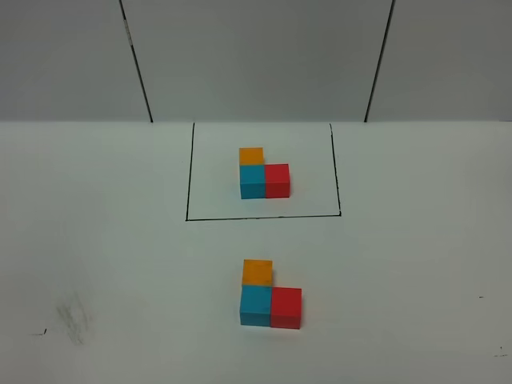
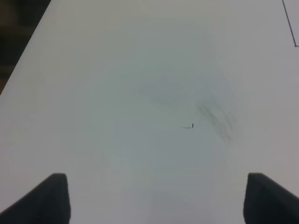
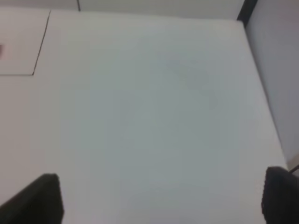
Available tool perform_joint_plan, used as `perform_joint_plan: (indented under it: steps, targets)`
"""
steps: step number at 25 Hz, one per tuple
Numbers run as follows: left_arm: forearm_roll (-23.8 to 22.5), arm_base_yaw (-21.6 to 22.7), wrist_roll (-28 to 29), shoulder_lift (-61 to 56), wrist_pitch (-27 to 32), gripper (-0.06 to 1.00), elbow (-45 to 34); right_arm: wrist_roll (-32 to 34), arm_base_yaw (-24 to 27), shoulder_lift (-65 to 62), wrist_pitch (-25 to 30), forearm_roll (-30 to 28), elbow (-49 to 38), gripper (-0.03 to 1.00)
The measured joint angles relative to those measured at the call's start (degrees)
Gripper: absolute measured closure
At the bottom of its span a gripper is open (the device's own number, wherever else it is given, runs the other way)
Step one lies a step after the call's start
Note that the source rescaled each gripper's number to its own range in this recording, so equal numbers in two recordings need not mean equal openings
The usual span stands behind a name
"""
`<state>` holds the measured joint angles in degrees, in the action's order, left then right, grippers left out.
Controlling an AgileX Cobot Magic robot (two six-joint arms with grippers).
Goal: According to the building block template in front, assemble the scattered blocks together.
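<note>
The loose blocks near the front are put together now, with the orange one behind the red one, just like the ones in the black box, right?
Not quite. In the exterior high view, the loose orange block sits behind the blue block, not the red block. That does match the template inside the black frame.

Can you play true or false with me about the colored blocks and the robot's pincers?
1. The loose blocks make an L, like the template inside the black frame. True.
2. In the loose group, the red block sits left of the blue block. False: in the high view, red is on the right of blue.
3. The orange block touches the blue block. True.
4. The left pincer is holding a block. False: its fingers stand apart over bare table.
5. The right pincer is squeezing the red block. False: nothing is between its fingers.
</note>
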<state>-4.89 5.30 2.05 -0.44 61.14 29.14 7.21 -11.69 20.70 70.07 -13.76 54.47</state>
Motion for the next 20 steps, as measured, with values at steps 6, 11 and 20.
perform_joint_plan:
  steps: [6,11,20]
  targets:
    - [0.0,0.0,0.0,0.0,0.0,0.23,0.0,-0.23,0.0,-6.4,0.0,1.73,-10.56,0.24]
    - [0.0,0.0,0.0,0.0,0.0,0.23,0.0,-0.29,0.0,-11.93,-2.42,4.75,-17.59,0.25]
    - [0.0,0.0,0.0,0.0,0.0,0.23,0.0,-2.89,0.0,-18.8,-8.28,7.27,-25.23,0.25]
